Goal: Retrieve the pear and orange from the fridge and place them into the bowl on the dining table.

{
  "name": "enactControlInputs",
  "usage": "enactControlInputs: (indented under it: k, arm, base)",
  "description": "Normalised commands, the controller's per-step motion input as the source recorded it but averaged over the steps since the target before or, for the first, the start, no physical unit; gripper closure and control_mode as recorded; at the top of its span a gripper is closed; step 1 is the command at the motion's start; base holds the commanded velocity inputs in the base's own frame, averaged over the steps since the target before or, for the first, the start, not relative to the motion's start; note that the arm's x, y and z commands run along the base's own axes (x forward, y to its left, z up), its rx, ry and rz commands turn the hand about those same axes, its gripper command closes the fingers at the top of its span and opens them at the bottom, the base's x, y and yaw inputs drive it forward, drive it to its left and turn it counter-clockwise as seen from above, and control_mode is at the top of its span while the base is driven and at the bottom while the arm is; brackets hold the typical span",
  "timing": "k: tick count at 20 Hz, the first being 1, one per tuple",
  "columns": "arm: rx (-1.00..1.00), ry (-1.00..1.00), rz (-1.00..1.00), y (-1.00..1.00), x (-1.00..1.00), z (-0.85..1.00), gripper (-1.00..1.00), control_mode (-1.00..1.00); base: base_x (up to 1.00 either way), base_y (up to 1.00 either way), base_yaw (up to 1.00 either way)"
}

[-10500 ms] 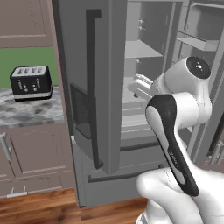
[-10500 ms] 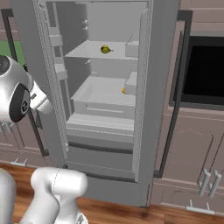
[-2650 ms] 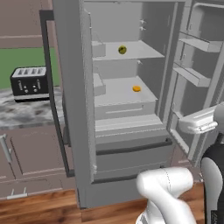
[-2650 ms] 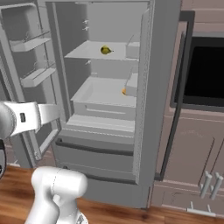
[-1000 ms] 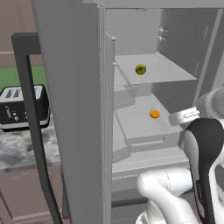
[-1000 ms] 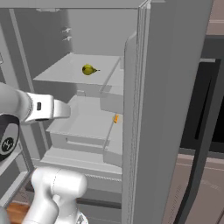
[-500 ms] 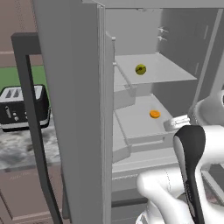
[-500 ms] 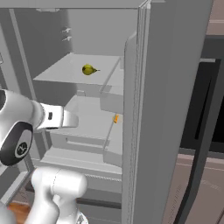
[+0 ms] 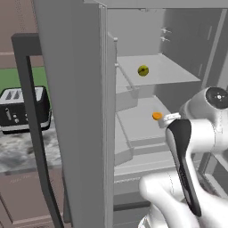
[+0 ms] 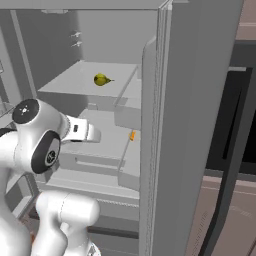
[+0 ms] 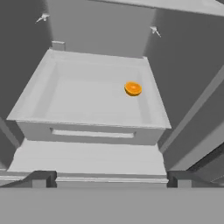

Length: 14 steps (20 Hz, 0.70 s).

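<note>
**Reaching into the fridge for the first fruit**

The tall grey fridge [image 9: 75, 111] stands with its doors open, and the two-finger gripper [image 11: 111, 177] points into it with its dark fingertips [image 11: 41, 177] spread as wide as they go and nothing between them. The small round bright orange [image 11: 133, 89] lies ahead of the fingers and a little toward the right one, in a shallow pale grey tray [image 11: 35, 92], close to the tray's right wall. The small yellow-green pear [image 10: 101, 79] rests on the flat shelf above the gripper.

The orange looks like the nearer target. To do this step well, I think the hand should go forward over the front lip of the tray, shift toward the right until the fruit is centred between the fingers, then lower. The tray wall beside the orange leaves little room for the right finger, so the approach should be slow.
</note>
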Motion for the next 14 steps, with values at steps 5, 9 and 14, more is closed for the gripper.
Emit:
enactControlInputs:
  k: [5, 9, 14]
  arm:
    - [0.06, 0.00, -0.05, -0.30, 0.52, -0.54, -1.00, -1.00]
    - [0.05, 0.00, -0.11, -0.23, 0.49, -0.53, -1.00, -1.00]
    - [0.03, 0.00, -0.09, -0.04, 0.54, -0.26, -1.00, -1.00]
  base:
    - [0.00, 0.00, 0.00]
    - [0.00, 0.00, 0.00]
    - [0.00, 0.00, 0.00]
